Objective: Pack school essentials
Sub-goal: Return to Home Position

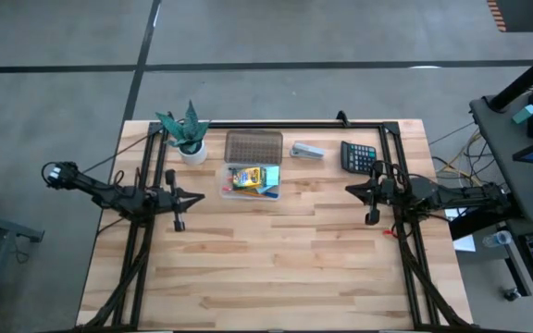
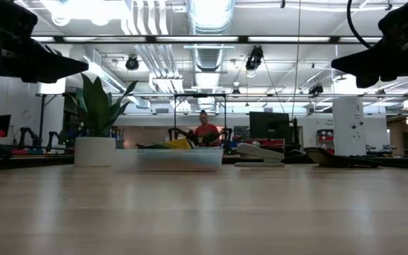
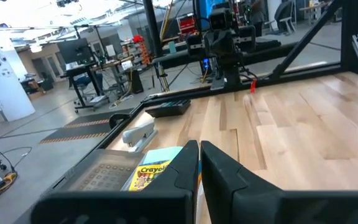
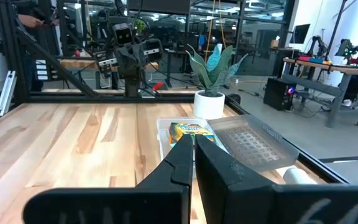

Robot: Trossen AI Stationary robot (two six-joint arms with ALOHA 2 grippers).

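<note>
Toward the far edge of the pale wooden counter (image 1: 276, 268), midway across it: a clear, shallow plastic supply box (image 1: 229, 191), uncovered. Inside it, a yellow-green crayon box (image 1: 244, 176) lying flat, with a light-blue square notepad (image 1: 271, 174) touching its right side. Anything else in there too small to make out.

Just behind the box, a translucent ribbed rectangular lid (image 1: 253, 146). Left of the lid, a green leafy plant in a white pot (image 1: 189, 139). Right of the lid, a grey stapler (image 1: 308, 151), then a black calculator (image 1: 359, 156) farther right.

Over the counter's left side, the dark left arm (image 1: 109, 192), stretched level with the left jaws aimed at the supply box, near it but apart. Closed to a thin slit in the left wrist view, gripping nothing.

Mirrored on the right side, the dark right arm (image 1: 442, 194), with the right jaws well apart from the box. Pressed together, likewise empty.

Both raised off the counter in the low view. Beyond the counter, a person in a red top (image 2: 206, 130).
</note>
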